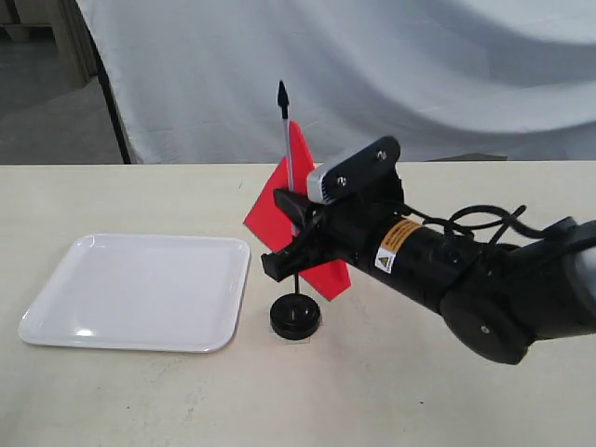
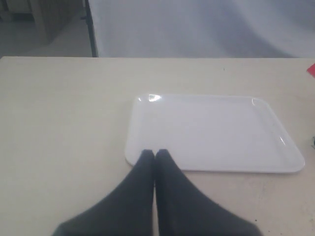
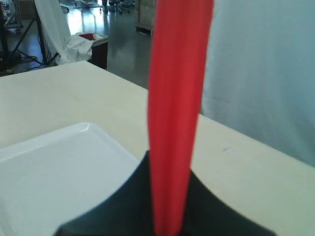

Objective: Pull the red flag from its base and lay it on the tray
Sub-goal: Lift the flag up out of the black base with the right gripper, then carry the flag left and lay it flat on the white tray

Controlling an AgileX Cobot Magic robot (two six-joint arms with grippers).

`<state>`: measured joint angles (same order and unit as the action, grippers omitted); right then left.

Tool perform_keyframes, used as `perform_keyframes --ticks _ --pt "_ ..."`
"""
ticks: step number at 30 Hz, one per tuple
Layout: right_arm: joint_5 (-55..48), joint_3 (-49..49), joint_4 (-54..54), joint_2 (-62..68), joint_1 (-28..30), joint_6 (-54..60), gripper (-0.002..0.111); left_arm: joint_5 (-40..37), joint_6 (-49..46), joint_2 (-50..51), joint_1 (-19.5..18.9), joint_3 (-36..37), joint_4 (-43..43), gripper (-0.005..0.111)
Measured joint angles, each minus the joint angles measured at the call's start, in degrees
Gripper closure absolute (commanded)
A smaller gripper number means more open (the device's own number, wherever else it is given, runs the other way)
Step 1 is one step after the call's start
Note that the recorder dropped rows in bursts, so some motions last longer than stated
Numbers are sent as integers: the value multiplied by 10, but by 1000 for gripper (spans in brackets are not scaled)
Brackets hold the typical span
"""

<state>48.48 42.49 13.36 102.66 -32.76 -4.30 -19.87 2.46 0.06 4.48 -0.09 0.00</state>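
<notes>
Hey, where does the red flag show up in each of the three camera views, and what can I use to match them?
Exterior view: flag near the middle, upright in its base, right of the tray.
Left wrist view: only a red sliver of flag at the frame's edge.
Right wrist view: flag as a tall red band through the centre.
Shared landmark: the tray, in all three.

Exterior: raised, facing across the table (image 1: 419, 400) toward a white drape (image 1: 372, 74).
Left wrist: low behind the left gripper (image 2: 155, 153), facing the tray (image 2: 211, 132).
Right wrist: close up on the red flag (image 3: 177, 123).
Shared: tray, all three.
</notes>
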Motion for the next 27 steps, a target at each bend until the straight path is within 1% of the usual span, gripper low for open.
perform_keyframes --ticks 4,7,11,14,17,20,23,27 --pt "-102 29 -7 -83 -18 13 109 0 0 0 0 0 0 107" --pt "-229 88 -11 -121 -37 50 109 0 0 0 0 0 0 107" --pt "-420 192 -14 -111 -80 98 109 0 0 0 0 0 0 107" --pt "-525 271 -12 -65 -112 120 109 0 0 0 0 0 0 107" --pt "-619 356 23 3 -141 128 109 0 0 0 0 0 0 107" --pt "-732 444 92 92 -175 111 109 0 0 0 0 0 0 107" --pt "-840 548 184 181 -208 75 109 0 0 0 0 0 0 107" --pt "-931 677 263 279 -241 58 109 0 0 0 0 0 0 107"
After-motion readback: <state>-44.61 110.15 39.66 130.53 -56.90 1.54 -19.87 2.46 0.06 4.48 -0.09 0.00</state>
